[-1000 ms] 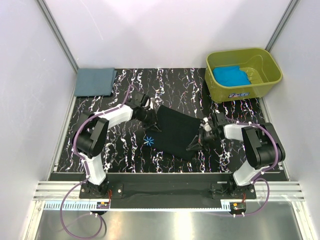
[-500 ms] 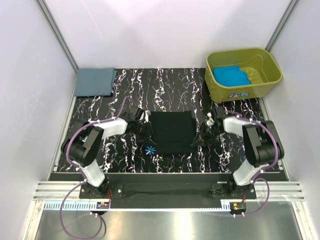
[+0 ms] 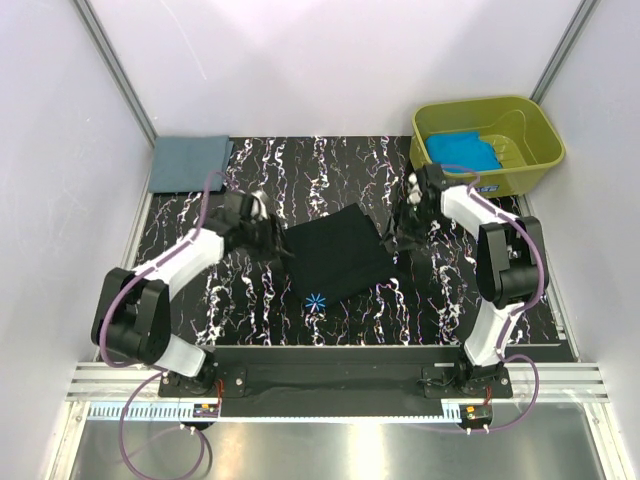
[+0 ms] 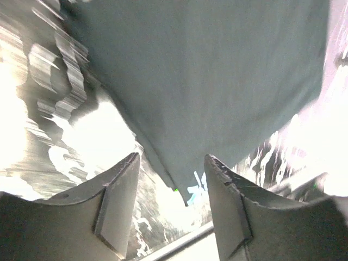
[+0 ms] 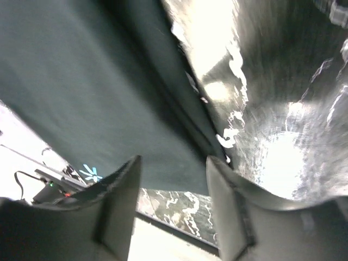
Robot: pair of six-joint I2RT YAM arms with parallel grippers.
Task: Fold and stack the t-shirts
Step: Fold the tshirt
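Observation:
The black t-shirt [image 3: 335,255] lies folded as a tilted rectangle in the middle of the marbled table, with a light-blue star mark [image 3: 316,300] at its near corner. My left gripper [image 3: 270,241] is at its left edge, open, with nothing between the fingers; the left wrist view shows the black cloth [image 4: 217,76] just ahead of this gripper [image 4: 173,166]. At the shirt's right edge my right gripper [image 3: 398,232] is also open and empty, the cloth [image 5: 92,92] lying beyond this gripper [image 5: 173,166]. A folded grey-blue t-shirt [image 3: 190,163] lies at the back left. The turquoise t-shirt [image 3: 462,151] sits in the tub.
The olive-green tub [image 3: 530,150] stands at the back right corner, close behind my right arm. White walls and metal posts enclose the table on three sides. The table's near edge rail [image 3: 330,350] runs just below the black shirt.
Both grippers have opened and let go of the black shirt. The shirt has turned to lie tilted, and both arms have swung further back.

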